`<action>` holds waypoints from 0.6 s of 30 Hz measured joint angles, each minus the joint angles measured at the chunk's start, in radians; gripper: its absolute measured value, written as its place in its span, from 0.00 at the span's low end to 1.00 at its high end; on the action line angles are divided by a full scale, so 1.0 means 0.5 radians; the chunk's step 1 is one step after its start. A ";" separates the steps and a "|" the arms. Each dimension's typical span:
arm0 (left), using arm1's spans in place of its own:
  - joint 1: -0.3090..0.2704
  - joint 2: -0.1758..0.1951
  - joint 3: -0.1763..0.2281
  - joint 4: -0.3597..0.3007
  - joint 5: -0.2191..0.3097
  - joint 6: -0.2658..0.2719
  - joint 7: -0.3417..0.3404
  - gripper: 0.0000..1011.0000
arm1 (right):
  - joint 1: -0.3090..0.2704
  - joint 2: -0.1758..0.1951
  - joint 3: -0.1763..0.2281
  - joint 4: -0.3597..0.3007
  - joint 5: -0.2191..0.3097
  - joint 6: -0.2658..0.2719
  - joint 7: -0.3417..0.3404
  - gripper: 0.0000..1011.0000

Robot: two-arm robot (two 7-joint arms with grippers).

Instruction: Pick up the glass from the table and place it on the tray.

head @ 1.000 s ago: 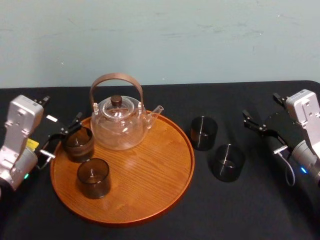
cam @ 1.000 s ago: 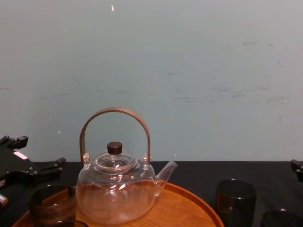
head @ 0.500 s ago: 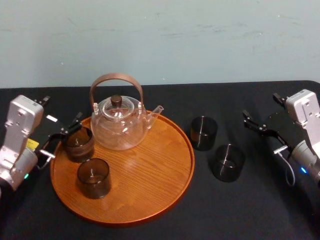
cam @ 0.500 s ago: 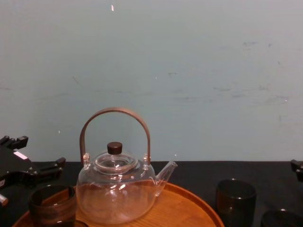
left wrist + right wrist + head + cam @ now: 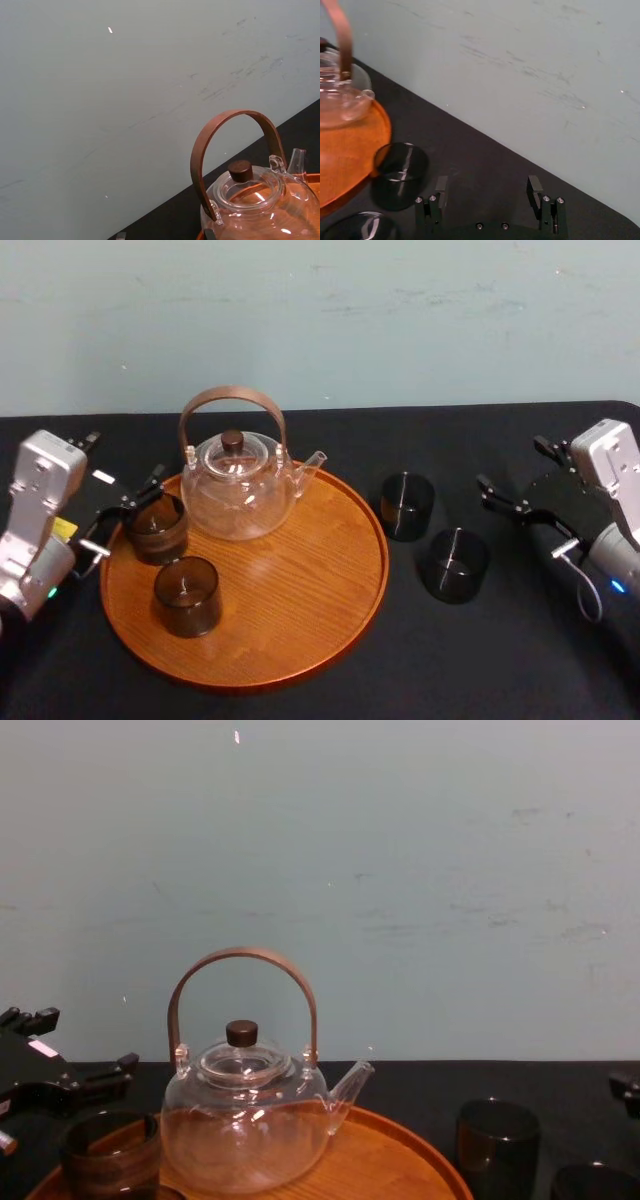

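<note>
The tray (image 5: 300, 625) on the desk (image 5: 500, 660) carries a clear teapot (image 5: 238, 490) at its 12 o'clock, a rear tray glass (image 5: 158, 527) at 10 o'clock and a front tray glass (image 5: 187, 595) at 8 o'clock. Off the rim, on the desk, a rear desk glass (image 5: 407, 505) stands at 2 o'clock and a front desk glass (image 5: 453, 564) at 3 o'clock. The left gripper (image 5: 125, 515), jaws apart, sits beside the rear tray glass. The right gripper (image 5: 510, 470), jaws apart, is at 2 o'clock of the desk glasses, clear of both.

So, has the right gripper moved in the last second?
Yes. The right gripper has shifted slightly left, toward the dark glass nearest it, which has stayed put. Its fingers are open.
</note>
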 joint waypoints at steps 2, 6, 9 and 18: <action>0.000 0.000 0.000 0.000 0.000 0.000 0.000 0.99 | -0.034 0.025 0.012 -0.057 0.001 0.018 0.008 0.99; 0.000 0.000 0.000 0.000 0.000 0.000 0.000 0.99 | -0.122 0.081 0.048 -0.205 0.003 0.074 0.013 0.99; 0.000 0.000 0.000 0.000 0.000 0.000 0.000 0.99 | -0.196 0.121 0.086 -0.326 0.009 0.114 0.009 0.99; 0.000 0.000 0.000 0.000 0.000 0.000 0.000 0.99 | -0.365 0.170 0.138 -0.560 0.025 0.177 0.035 0.99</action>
